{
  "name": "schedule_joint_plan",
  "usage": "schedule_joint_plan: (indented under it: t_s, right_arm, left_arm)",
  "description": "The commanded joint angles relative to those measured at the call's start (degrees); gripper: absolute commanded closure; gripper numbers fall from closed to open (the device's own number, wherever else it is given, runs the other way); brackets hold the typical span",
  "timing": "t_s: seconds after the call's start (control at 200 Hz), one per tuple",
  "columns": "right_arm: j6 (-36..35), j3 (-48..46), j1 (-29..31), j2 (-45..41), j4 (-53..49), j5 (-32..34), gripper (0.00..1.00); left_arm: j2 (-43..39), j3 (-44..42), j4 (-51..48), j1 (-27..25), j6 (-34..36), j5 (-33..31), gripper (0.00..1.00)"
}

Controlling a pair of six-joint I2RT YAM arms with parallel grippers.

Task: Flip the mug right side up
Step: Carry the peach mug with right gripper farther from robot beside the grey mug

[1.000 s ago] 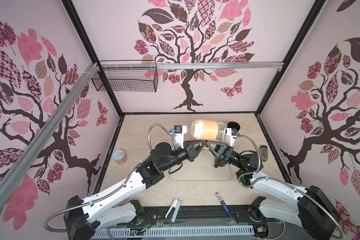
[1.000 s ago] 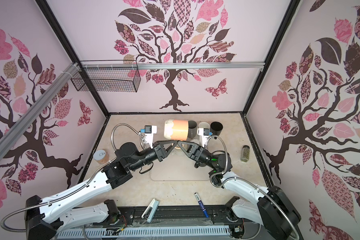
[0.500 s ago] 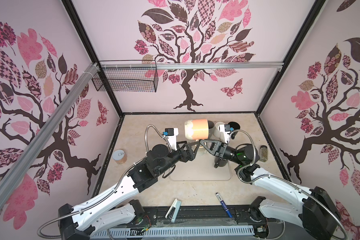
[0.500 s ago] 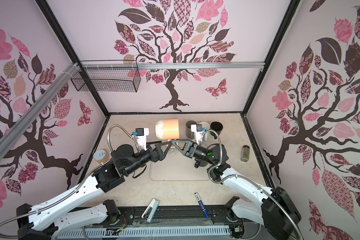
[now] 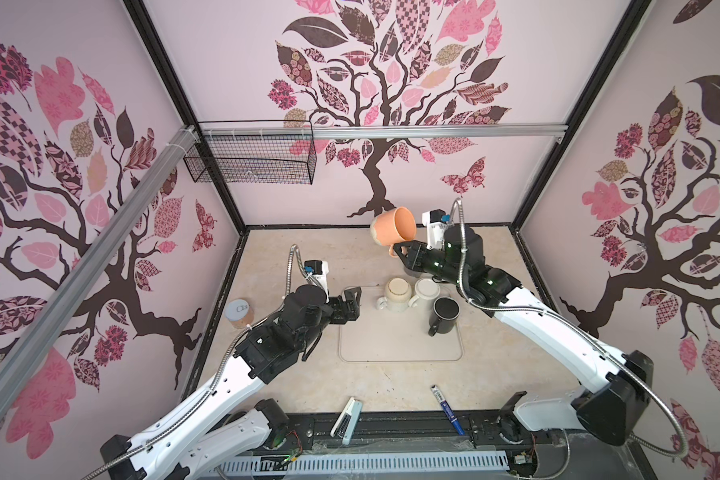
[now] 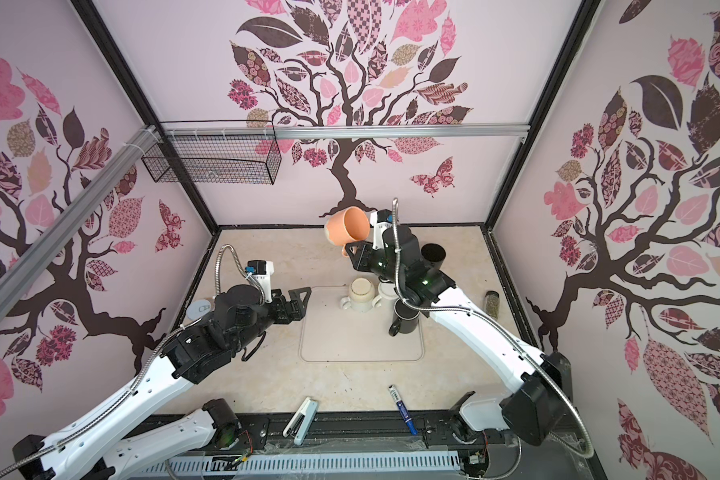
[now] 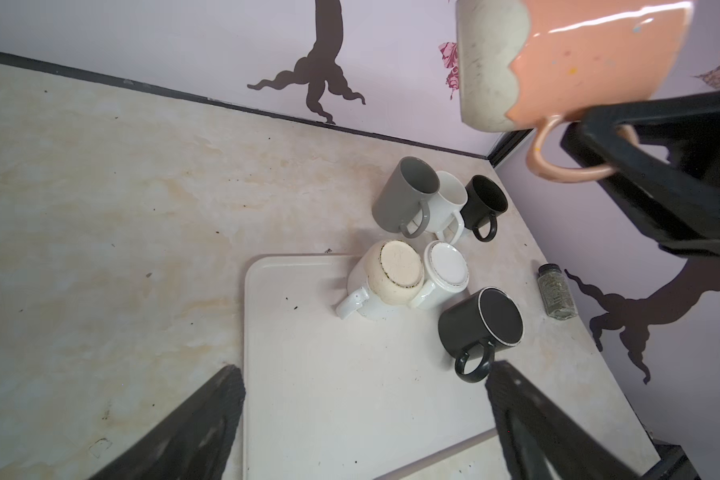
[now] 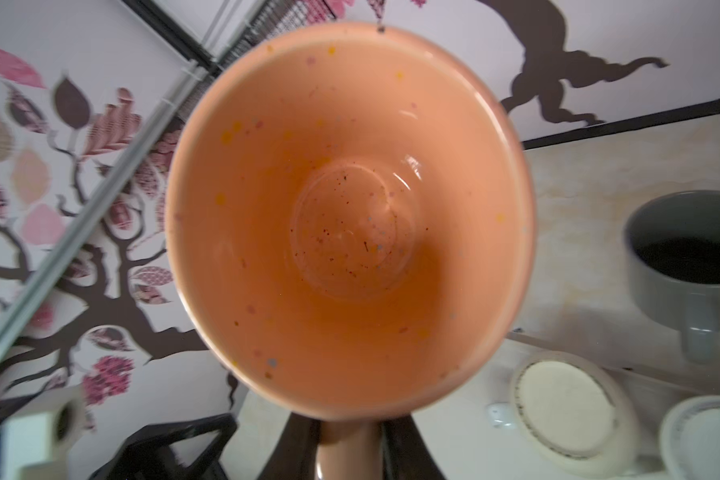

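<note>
**Q:** Item one, right gripper (image 5: 400,251): how is it entered?

**A:** Entered as clamped narrowly on the handle of the peach mug (image 5: 393,226). The handle is seen pinched between its jaws in the left wrist view.

**Q:** Where is the mug placed?

**A:** It is held in the air near the back wall, behind and above the tray (image 5: 391,349). It is tipped on its side, base toward the left, mouth turned up and rightward, handle underneath.

**Q:** Item two, left gripper (image 5: 352,303)?

**A:** Listed with jaws spread wide, nothing held, poised over the tray's left side, well apart from the peach mug.

**Q:** What is catalogued at the tray?

**A:** Three base-up mugs are grouped at its far right corner: a cream mug (image 5: 396,293), a white mug (image 5: 427,289) touching it, and a black mug (image 5: 445,316) just beside, nearer the front.

**Q:** Behind them?

**A:** Three upright mugs are recorded in a tight row: grey mug (image 7: 408,195), second white mug (image 7: 449,199), second black mug (image 7: 485,201).

**Q:** Remaining entries?

**A:** A spice jar (image 7: 555,291) is set by the right wall, a lidded canister (image 5: 240,313) by the left wall. A pen (image 5: 445,409) and a white oblong object (image 5: 346,417) are laid at the front edge. A wire basket (image 5: 250,160) is hung on the back rail.
</note>
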Motion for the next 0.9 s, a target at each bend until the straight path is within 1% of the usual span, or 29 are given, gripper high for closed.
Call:
schedule_joint_plan:
  t_s: [0.0, 0.1, 0.155, 0.55, 0.635, 0.895]
  right_arm:
    - [-7.2, 8.8, -0.1, 6.0, -7.1, 8.2, 1.0]
    - [-9.0, 14.5, 0.1, 11.5, -10.6, 11.8, 1.0]
    - [-9.8, 16.2, 0.1, 14.0, -10.9, 13.7, 1.0]
    - [-12.5, 29.2, 0.0, 30.2, -17.2, 18.2, 1.0]
    - [-12.9, 30.2, 0.0, 32.5, -17.5, 19.6, 1.0]
    - [-13.5, 32.0, -0.6, 37.7, -18.6, 20.5, 1.0]
  left_arm:
    - [-0.1, -1.9, 0.0, 0.3, 2.2, -1.2, 0.07]
    - [0.4, -2.5, 1.0, 0.5, 2.4, -1.0, 0.07]
    - [0.7, -2.7, 1.3, 0.6, 2.5, -0.8, 0.07]
    - [0.4, -3.6, 1.4, 1.0, 3.4, -0.7, 0.07]
    - [0.3, -4.0, 1.3, 1.2, 3.5, -0.8, 0.07]
    - [1.0, -4.4, 1.9, 1.6, 3.4, 1.1, 0.06]
